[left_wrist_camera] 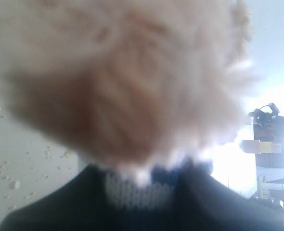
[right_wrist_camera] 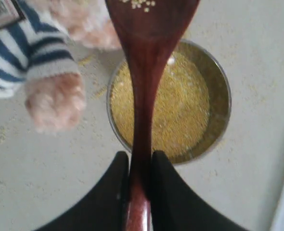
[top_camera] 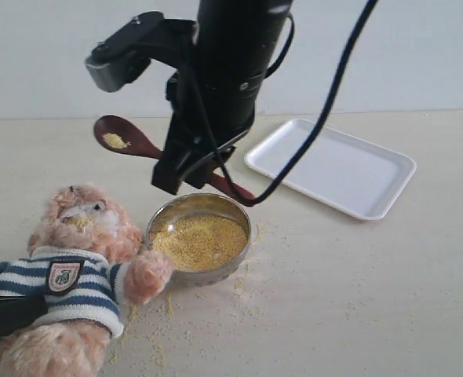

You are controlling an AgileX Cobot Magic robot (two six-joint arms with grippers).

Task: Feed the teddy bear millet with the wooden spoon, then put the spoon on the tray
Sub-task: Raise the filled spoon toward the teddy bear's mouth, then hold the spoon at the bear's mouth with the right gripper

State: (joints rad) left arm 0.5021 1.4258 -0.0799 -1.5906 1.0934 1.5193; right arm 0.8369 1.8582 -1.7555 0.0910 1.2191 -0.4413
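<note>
**Step in hand: feeding.** The right end effector [right_wrist_camera: 139,161] is clamped on the handle of the wooden spoon [top_camera: 129,143]. The spoon is raised above the counter, beyond the head of the teddy bear [top_camera: 78,259], with a few grains of millet [top_camera: 115,140] in its bowl. The left end effector [left_wrist_camera: 139,192] appears closed on the bear's striped shirt at the near left corner, though that view is blurred.

**Next move, as judged:** lower the spoon, kept level, to the bear's muzzle. Then carry it to the tray [top_camera: 333,169], which lies toward the far right edge.

**Obstructions:**
- The steel bowl [top_camera: 216,273] stands close to the bear's paw.
- A cable [top_camera: 326,110] trails from the arm in front of the tray.
- Loose grains lie around the bowl.
</note>
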